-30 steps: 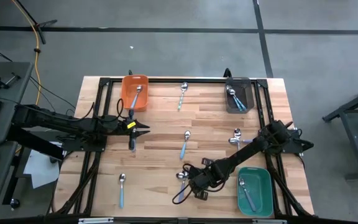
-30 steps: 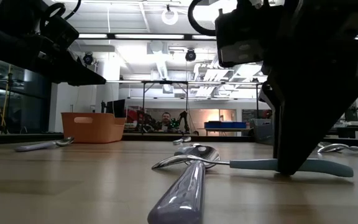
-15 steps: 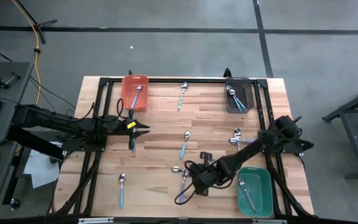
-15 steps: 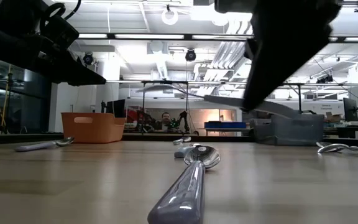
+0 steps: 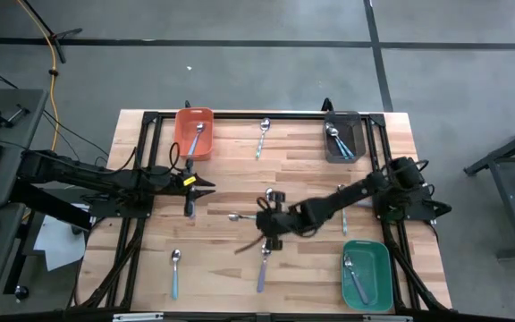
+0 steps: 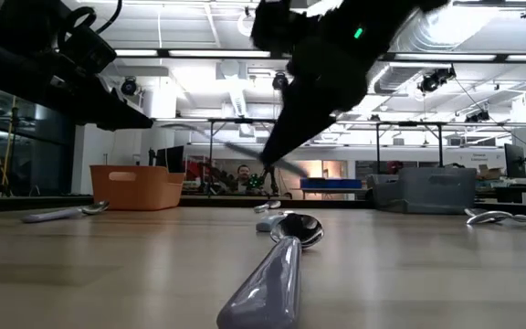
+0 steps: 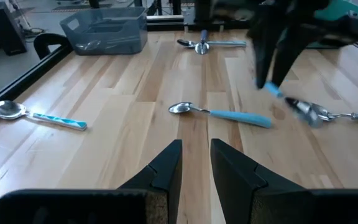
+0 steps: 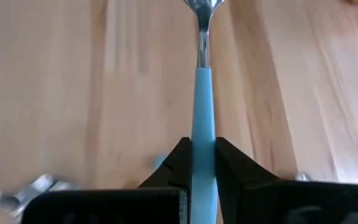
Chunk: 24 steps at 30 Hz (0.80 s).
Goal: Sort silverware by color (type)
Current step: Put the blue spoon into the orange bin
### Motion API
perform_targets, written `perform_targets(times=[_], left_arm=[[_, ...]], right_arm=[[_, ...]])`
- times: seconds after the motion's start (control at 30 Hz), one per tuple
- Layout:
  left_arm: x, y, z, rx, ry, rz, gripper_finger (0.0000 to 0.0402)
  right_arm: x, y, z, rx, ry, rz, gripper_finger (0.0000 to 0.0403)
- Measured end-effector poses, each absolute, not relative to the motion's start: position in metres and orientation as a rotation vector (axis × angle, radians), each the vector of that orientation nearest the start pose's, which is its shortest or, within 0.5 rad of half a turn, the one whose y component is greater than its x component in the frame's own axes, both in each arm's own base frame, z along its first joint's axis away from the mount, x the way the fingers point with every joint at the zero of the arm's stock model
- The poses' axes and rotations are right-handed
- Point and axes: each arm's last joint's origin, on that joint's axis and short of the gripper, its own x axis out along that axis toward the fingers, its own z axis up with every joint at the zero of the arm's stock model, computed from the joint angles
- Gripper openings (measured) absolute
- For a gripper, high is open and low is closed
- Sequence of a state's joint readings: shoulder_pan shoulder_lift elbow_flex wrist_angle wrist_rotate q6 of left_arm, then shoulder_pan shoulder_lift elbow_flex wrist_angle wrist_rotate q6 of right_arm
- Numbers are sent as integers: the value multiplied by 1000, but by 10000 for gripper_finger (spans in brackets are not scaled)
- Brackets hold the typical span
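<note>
My right gripper (image 5: 269, 227) hangs over the table's middle, shut on a spoon with a light-blue handle (image 8: 203, 93). Its silver bowl (image 5: 236, 216) points toward the table's left. My left gripper (image 7: 196, 152) waits above the left half, near the orange bin (image 5: 195, 132). Its fingers are a narrow gap apart, with nothing between them. Lying flat on the wood are a purple-handled spoon (image 5: 264, 268), a light-blue one (image 7: 222, 114), a teal-patterned one (image 7: 39, 116), one near the right edge (image 5: 341, 199) and one near the front left (image 5: 175, 272). My right gripper pinches the spoon's light-blue handle (image 8: 203, 127) between its two fingers. The handle runs forward along the fingers and the bowl (image 8: 202, 7) points away from them. The spoon is lifted clear of the table and slants slightly in the low view (image 6: 249, 153).
The orange bin holds a spoon at the far left. A grey bin (image 5: 343, 139) with spoons stands at the far right, and a green bin (image 5: 378, 268) with one spoon at the near right. A black frame (image 5: 150, 116) runs along the table's edges. People show in the room behind.
My right gripper has risen from the near-middle of the table, taking the light-blue spoon off the wood. It has swung toward the table's far-left, toward the middle. The spoon now hangs clear. The purple-handled spoon has stayed on the table. My left arm has kept still.
</note>
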<state>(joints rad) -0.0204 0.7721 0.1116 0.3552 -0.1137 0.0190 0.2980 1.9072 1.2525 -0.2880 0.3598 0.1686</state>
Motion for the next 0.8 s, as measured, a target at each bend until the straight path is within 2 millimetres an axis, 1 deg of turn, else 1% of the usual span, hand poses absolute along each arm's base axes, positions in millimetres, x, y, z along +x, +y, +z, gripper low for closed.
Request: perform_targets(times=[0.17, 0.3, 0.37, 0.47, 0.6, 0.7, 0.8], left_arm=[[153, 0, 156, 40, 305, 92, 84], [153, 0, 156, 40, 304, 96, 96], [153, 1, 157, 42, 297, 111, 103], [154, 1, 157, 43, 288, 120, 114], [155, 0, 163, 35, 228, 97, 134], [156, -1, 169, 18, 165, 63, 153], [157, -1, 174, -8, 117, 53, 173]], right_arm=[[383, 74, 153, -111, 750, -116, 17], [384, 58, 148, -88, 593, -100, 17], [383, 54, 150, -95, 522, -96, 17], [380, 53, 160, -107, 392, -77, 17], [375, 45, 161, -93, 328, -75, 17], [375, 39, 167, -91, 239, -84, 17], [376, 35, 170, -105, 213, -84, 17]])
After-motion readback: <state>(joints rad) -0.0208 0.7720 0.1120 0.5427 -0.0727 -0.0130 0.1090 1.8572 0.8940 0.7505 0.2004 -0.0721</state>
